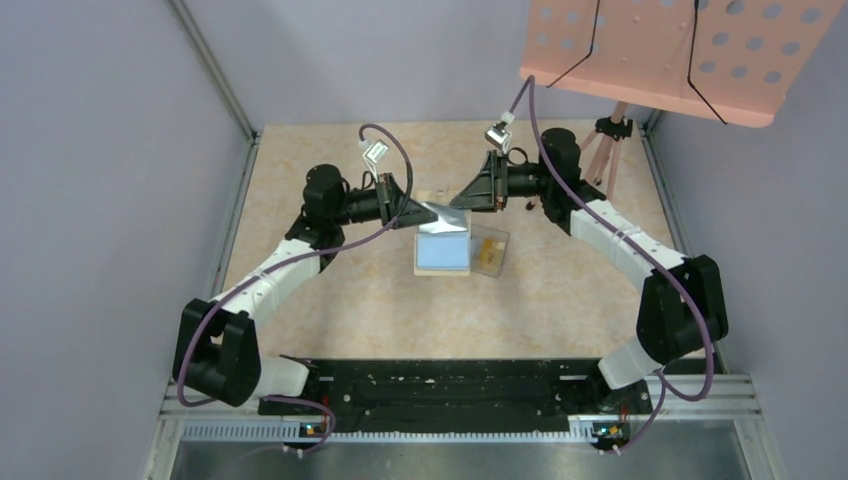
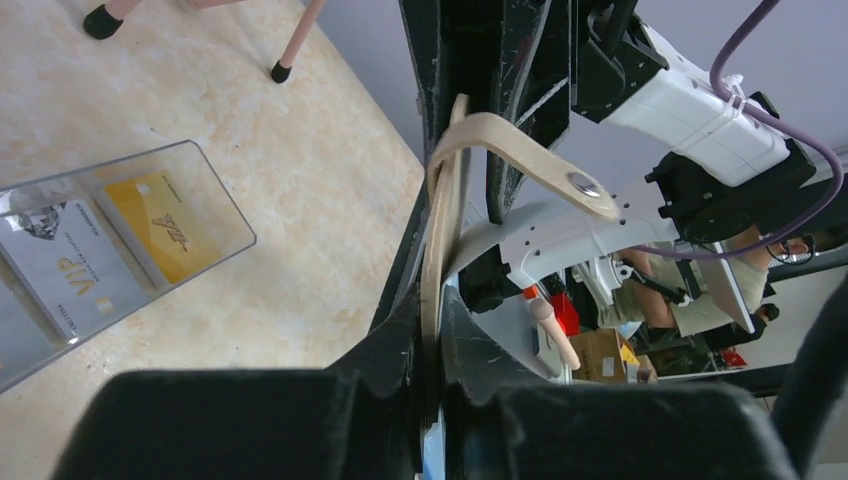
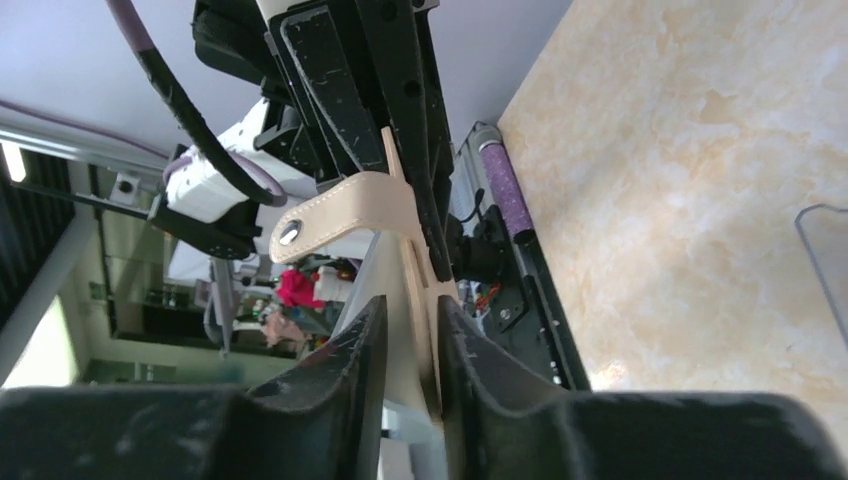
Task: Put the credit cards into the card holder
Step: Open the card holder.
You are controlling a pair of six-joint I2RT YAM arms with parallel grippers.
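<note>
Card holder (image 2: 530, 160): tan, snap strap curled over, held flat above the table (image 2: 300, 200) between both grippers.
Left gripper (image 2: 430, 330): jaws clamped tight on one edge of it.
Right gripper (image 3: 412, 320): jaws slightly apart around the opposite edge, with a gap on one side.
Credit cards (image 2: 75, 265): one silvery-grey, one yellow, lying flat in a clear tray (image 2: 225, 200) on the table nearby.

Open tabletop (image 1: 330, 290) left (card holder (image 1: 443, 248) central)

Pink perforated panel (image 1: 660, 55) on tripod, clear plastic tray (image 2: 215, 205), marbled tabletop (image 1: 300, 180)
</note>
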